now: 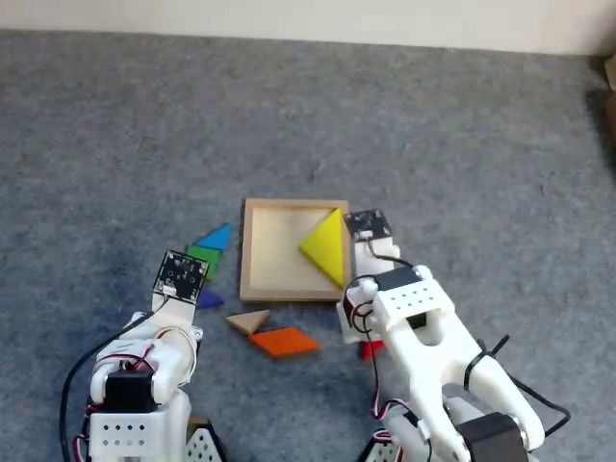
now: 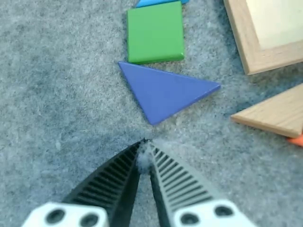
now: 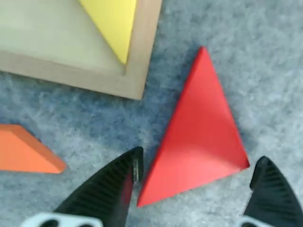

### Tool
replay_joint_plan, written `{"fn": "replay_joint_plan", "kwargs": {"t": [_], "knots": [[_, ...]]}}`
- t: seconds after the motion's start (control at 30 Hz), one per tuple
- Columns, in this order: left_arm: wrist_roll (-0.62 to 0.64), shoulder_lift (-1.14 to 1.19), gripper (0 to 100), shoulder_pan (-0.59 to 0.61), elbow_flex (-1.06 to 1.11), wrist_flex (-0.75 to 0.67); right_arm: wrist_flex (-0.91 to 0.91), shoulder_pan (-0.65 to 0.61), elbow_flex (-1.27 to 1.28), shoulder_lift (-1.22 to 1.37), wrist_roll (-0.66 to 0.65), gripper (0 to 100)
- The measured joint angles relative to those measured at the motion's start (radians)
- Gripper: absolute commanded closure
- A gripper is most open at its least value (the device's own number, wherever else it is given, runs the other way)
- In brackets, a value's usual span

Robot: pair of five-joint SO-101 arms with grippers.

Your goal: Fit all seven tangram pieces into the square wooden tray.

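The square wooden tray (image 1: 244,252) lies mid-table with a yellow triangle (image 1: 327,245) against its right side. To its left are a light blue piece (image 1: 216,236), a green square (image 2: 155,32) and a dark blue triangle (image 2: 163,90). In front of the tray lie a wooden triangle (image 2: 277,113) and an orange parallelogram (image 1: 285,341). My left gripper (image 2: 144,144) is shut and empty, its tips on the carpet just short of the blue triangle's corner. My right gripper (image 3: 200,158) is open, with one finger on each side of a red triangle (image 3: 196,127) lying flat beside the tray's corner (image 3: 142,56).
Grey carpet covers the table, with wide free room behind and to both sides of the tray. The orange piece's end (image 3: 23,151) lies close to the right gripper's finger. The right arm (image 1: 423,327) hides most of the red triangle from above.
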State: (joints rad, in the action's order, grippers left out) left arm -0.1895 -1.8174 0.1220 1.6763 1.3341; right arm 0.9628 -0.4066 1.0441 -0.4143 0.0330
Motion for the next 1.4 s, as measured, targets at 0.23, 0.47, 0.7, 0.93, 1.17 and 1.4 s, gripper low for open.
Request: {"fn": "replay_joint_plan", "kwargs": {"t": [0.23, 0.47, 0.7, 0.93, 1.17, 1.4], "knots": [[0.000, 0.000, 99, 0.000, 0.000, 0.000, -0.038, 0.009, 0.002, 0.000, 0.000, 65.2], [0.000, 0.000, 99, 0.000, 0.000, 0.000, -0.049, 0.018, -0.005, 0.095, 0.002, 65.2], [0.000, 0.000, 99, 0.000, 0.000, 0.000, -0.031, 0.020, -0.040, 0.153, 0.000, 74.1], [0.000, 0.000, 99, 0.000, 0.000, 0.000, -0.028, 0.031, -0.046, 0.153, 0.000, 84.1], [0.000, 0.000, 99, 0.000, 0.000, 0.000, 0.029, 0.112, -0.081, 0.137, 0.000, 84.3], [0.000, 0.000, 99, 0.000, 0.000, 0.000, 0.115, 0.150, -0.083, -0.071, -0.077, 84.3]]}}
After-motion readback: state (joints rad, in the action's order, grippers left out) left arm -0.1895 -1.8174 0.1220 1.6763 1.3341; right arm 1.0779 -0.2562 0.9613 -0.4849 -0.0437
